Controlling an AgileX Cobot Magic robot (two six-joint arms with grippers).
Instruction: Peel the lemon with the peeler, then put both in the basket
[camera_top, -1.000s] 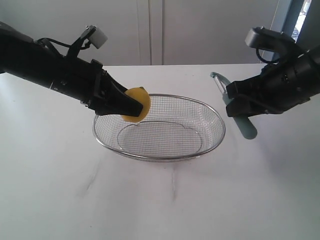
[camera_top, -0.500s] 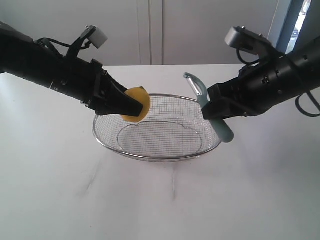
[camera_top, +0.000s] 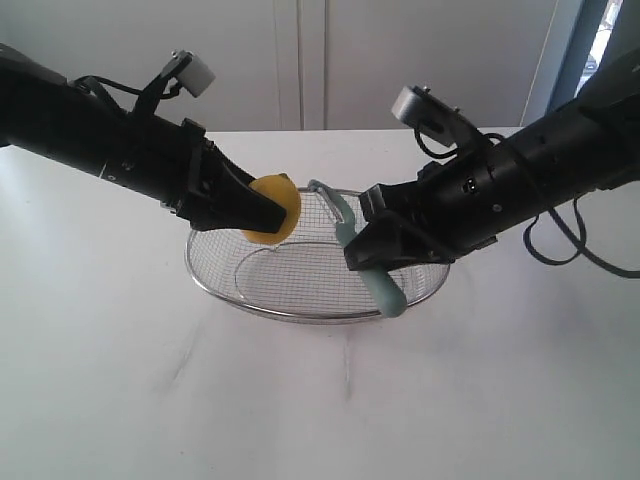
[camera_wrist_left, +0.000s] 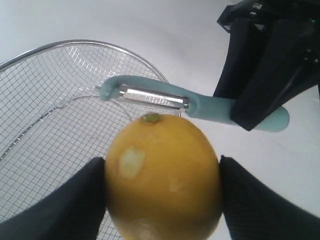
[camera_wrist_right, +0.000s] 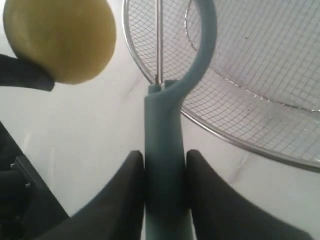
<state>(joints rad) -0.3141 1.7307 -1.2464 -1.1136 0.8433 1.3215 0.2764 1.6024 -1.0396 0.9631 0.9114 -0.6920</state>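
Both clamped: our right gripper (camera_top: 362, 255) swung teal-handled peeler (camera_top: 385, 293) from wire-mesh basket's (camera_top: 300, 313) three o'clock toward round yellow lemon (camera_top: 281, 205) in left gripper (camera_top: 262, 216); peeling likely next.

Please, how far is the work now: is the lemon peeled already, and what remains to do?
Done: left gripper holds the lemon, right gripper holds the peeler. In hand: the blade is close by the lemon, over the basket; contact is unclear. Left: the skin looks nearly whole, so the peeling, then putting both in.

White table (camera_top: 110, 400), pale panelled wall (camera_top: 300, 60) behind, blue-framed window (camera_top: 588, 40) at right
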